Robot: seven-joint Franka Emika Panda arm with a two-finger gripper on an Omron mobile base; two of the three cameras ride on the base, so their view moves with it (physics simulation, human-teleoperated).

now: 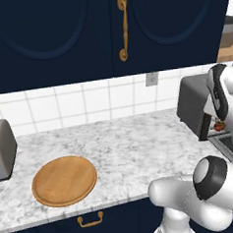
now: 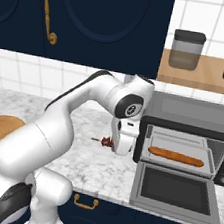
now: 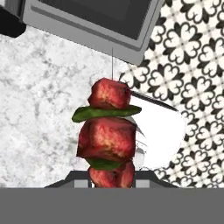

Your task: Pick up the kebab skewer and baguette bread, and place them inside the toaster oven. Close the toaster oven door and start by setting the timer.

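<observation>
Marble counter (image 1: 116, 148): we see wide bare stretch between round wooden board (image 1: 64, 180) at left front and toaster oven (image 2: 191, 117) at right end. Toaster oven door (image 2: 176, 192) dropped flat, overhanging counter edge; cavity open toward arm. Baguette bread (image 2: 176, 156) lies on tray inside, lengthwise, room in front of it. Gripper (image 2: 118, 146) hangs just left of oven front, above counter, fingers clamped on kebab skewer (image 3: 108, 131). Skewer tip points toward door corner in hand view; patterned floor beyond counter edge.
</observation>
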